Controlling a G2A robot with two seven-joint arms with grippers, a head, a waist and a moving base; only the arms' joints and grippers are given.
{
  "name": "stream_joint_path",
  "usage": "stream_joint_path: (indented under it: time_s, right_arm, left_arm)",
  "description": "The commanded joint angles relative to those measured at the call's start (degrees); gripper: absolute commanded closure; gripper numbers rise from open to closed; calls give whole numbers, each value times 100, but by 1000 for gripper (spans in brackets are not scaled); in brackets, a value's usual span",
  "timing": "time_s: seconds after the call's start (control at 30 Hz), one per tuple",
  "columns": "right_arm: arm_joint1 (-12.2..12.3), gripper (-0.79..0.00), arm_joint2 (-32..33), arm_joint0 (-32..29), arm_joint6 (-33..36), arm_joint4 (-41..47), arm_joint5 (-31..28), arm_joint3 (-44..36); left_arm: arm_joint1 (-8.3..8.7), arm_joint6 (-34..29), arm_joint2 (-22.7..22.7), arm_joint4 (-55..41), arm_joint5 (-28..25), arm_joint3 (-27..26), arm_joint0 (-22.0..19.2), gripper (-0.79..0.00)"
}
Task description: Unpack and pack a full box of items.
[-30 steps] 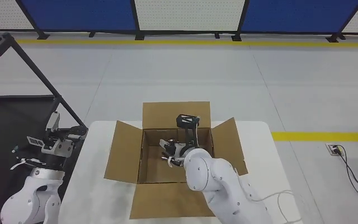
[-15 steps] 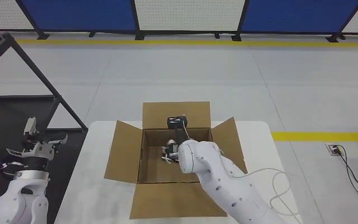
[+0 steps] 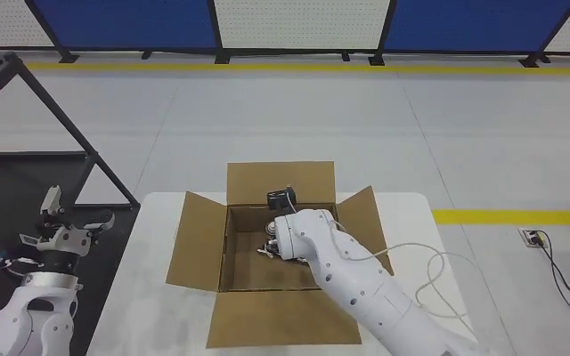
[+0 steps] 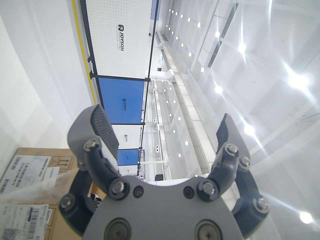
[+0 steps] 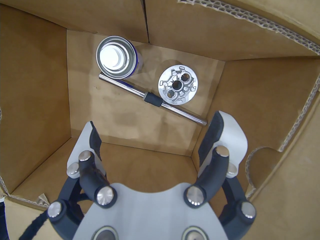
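Grey hall floor with yellow lines and blue and white partition panels [image 3: 294,22] is stretching behind the white desk [image 3: 151,303]. On the desk we are seeing the cardboard box [image 3: 200,240] standing with all four flaps folded out. Our right gripper [image 5: 155,123] is hanging inside the box, its jaws spread wide and holding nothing. Ahead of its fingertips, on the box floor, a metal rod [image 5: 130,89] with a black sleeve is lying slantwise, one end close to one finger. Just beyond the rod a spray can [image 5: 117,57] is standing upright, and a round metal hub [image 5: 178,84] is lying flat beside the can, right against the rod. Both are sitting near the wall farthest from the gripper. Our left gripper [image 4: 162,116] is pointing up toward the ceiling lights, off the desk's side and well apart from the box, jaws wide and empty. Near its base a labelled carton [image 4: 30,166] is showing.
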Motion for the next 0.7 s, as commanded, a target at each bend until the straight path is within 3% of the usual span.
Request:
stream_joint_path:
  time_s: [0.0, 0.1, 0.27, 0.67]
  right_arm:
    - [0, -785, 0, 0, 0, 0, 0, 1]
    - [25, -785, 106, -251, -455, 138, -406, 19]
    - [-35, -785, 125, -179, -492, 48, -325, 449]
    - [-297, -785, 38, 85, -1109, 126, -803, 1457]
  left_arm:
    - [0, 0, 0, 0, 0, 0, 0, -785]
    - [0, 0, 0, 0, 0, 0, 0, -785]
    - [0, 0, 0, 0, 0, 0, 0, -785]
    - [0, 0, 0, 0, 0, 0, 0, -785]
